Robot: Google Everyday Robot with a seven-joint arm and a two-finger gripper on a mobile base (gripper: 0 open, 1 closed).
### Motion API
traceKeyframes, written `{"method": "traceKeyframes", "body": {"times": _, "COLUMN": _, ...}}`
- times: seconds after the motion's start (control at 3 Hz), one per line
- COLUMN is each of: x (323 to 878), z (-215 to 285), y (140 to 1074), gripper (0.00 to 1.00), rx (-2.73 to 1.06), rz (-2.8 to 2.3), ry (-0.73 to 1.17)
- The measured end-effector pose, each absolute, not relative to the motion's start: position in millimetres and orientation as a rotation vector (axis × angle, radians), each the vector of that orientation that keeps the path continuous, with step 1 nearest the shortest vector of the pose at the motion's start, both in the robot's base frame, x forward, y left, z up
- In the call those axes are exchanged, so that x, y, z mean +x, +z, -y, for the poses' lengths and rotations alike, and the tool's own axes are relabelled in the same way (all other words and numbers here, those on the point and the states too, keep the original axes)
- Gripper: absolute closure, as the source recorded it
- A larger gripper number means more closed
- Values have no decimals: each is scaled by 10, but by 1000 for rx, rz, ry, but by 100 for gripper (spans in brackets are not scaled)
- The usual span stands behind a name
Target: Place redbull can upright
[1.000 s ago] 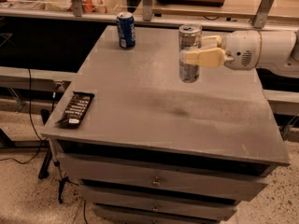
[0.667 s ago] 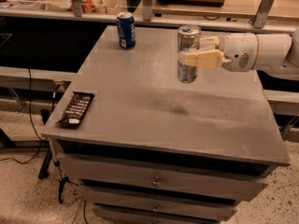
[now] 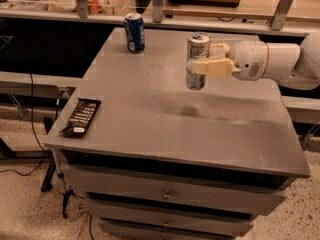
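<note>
My pincer (image 3: 202,59) reaches in from the right side of the view, above the far right part of the desk (image 3: 150,109). It is clamped on the redbull can (image 3: 198,47) at about mid-height. One pale finger (image 3: 212,67) crosses the can's front. The other shows only as a stub behind it, near the can's upper right. My white, rounded wrist runs off to the right edge behind them.

The redbull can stands upright in my grip, silver top upward, its slim body hanging clear of the desk. A soft dark shadow (image 3: 190,110) lies on the grey surface below it and a little toward the camera. The can's base does not meet that shadow.

To the left and farther back, a shorter dark blue can (image 3: 134,32) stands upright near the desk's far edge, well apart from what I hold. At the near left corner a dark flat packet (image 3: 80,117) lies on the desk, its left end just inside the edge.

Below the top, the desk's front shows stacked drawers. A small knob (image 3: 166,196) sits in the middle of one.
</note>
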State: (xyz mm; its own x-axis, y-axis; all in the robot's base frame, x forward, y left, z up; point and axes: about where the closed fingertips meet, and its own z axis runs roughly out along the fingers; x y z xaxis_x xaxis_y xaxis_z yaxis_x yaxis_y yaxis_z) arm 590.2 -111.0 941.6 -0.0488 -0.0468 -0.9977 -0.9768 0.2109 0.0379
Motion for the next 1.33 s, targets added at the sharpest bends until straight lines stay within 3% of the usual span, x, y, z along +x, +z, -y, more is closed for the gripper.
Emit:
{"method": "traceKeyframes", "body": {"times": 0.67, "x": 5993, "z": 1238, "y": 9087, "gripper": 100, "rx": -1082, "rz": -1365, "ry": 1034}}
{"method": "traceKeyframes", "body": {"times": 1.33, "x": 6022, "z": 1291, "y": 9010, "gripper": 59, "rx": -1064, "rz": -1371, "ry": 1027}}
